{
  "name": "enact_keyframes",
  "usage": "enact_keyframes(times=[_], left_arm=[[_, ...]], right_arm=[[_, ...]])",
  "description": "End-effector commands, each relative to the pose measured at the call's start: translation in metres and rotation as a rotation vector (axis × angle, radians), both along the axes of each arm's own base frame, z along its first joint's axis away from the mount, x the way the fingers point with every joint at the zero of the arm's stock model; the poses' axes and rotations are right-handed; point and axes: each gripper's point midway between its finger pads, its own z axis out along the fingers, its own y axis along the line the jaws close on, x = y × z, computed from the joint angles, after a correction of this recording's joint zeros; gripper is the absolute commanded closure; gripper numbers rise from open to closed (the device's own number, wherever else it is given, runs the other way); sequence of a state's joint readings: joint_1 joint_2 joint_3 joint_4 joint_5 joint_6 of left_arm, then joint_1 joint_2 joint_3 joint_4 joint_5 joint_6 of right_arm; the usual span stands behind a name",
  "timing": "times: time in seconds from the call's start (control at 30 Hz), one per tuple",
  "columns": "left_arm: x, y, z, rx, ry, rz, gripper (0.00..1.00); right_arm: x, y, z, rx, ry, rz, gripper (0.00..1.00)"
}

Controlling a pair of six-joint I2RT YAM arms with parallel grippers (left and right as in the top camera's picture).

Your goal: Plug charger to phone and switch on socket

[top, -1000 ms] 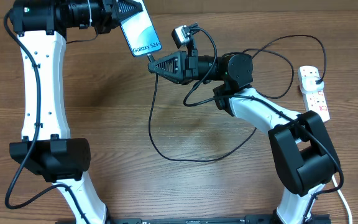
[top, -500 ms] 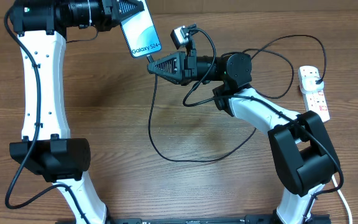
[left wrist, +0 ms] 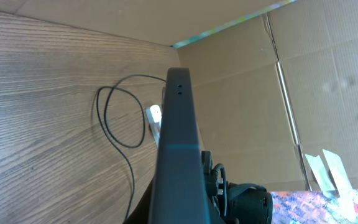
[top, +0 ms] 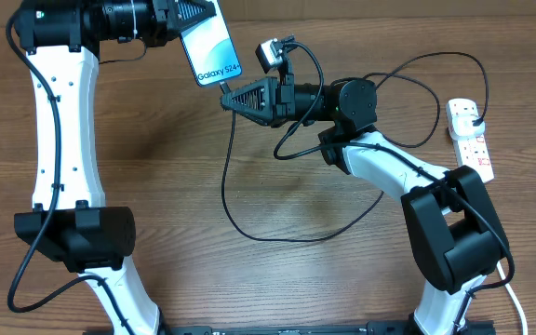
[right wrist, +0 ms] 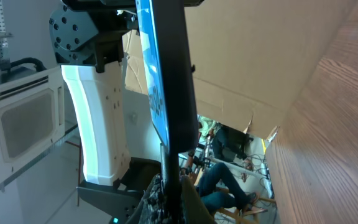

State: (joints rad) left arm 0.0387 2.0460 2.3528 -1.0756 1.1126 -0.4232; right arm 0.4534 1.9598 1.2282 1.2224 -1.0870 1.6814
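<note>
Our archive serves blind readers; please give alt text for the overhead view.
The left gripper holds a lit phone at the top, while the right gripper holds the tip of a black cable against the phone's lower end. The cable loops across the table to a white power strip.

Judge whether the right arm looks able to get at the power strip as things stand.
Probably yes: the power strip lies uncovered near the right edge of the table. But the right tool is shut on the charger connector at the phone.

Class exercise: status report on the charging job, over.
Left pincer shut on phone, held aloft. Right pincer shut on charger at phone's end. Socket untouched. Nothing blocking.
</note>
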Motion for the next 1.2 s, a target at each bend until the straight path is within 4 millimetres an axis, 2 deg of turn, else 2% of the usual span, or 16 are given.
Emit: enact_keyframes(times=[0.0, 0.43, 0.77, 0.83, 0.87, 0.9, 0.97, 1.03, 1.07, 1.17], left_arm=[[-0.020, -0.018, 0.016, -0.066, 0.026, -0.076, 0.96], [-0.020, -0.018, 0.016, -0.073, 0.046, -0.070, 0.96], [-0.020, -0.018, 0.016, -0.072, 0.042, -0.071, 0.96], [-0.019, -0.017, 0.016, -0.069, 0.041, -0.067, 0.96], [-0.018, -0.015, 0.015, -0.066, 0.038, -0.058, 0.96], [-0.015, -0.012, 0.015, -0.061, 0.035, -0.046, 0.96], [-0.011, -0.003, 0.015, -0.057, 0.031, -0.023, 0.96], [-0.009, 0.006, 0.014, -0.055, 0.030, -0.001, 0.96], [-0.007, 0.012, 0.014, -0.055, 0.030, 0.012, 0.96], [-0.002, 0.034, 0.012, -0.052, 0.043, 0.064, 0.96]], right_arm=[[0.038, -0.014, 0.026, 0.105, 0.012, -0.190, 0.96], [0.051, -0.018, 0.032, 0.149, 0.036, -0.266, 0.96], [0.052, -0.018, 0.033, 0.151, 0.037, -0.270, 0.96], [0.049, -0.017, 0.032, 0.143, 0.033, -0.256, 0.78], [0.047, -0.017, 0.030, 0.136, 0.029, -0.243, 0.63], [0.044, -0.016, 0.029, 0.127, 0.025, -0.227, 0.43], [0.037, -0.013, 0.025, 0.103, 0.012, -0.185, 0.18], [0.033, -0.013, 0.023, 0.087, 0.002, -0.160, 0.04], [0.031, -0.013, 0.022, 0.080, -0.002, -0.149, 0.00], [0.029, -0.015, 0.020, 0.068, -0.011, -0.134, 0.00]])
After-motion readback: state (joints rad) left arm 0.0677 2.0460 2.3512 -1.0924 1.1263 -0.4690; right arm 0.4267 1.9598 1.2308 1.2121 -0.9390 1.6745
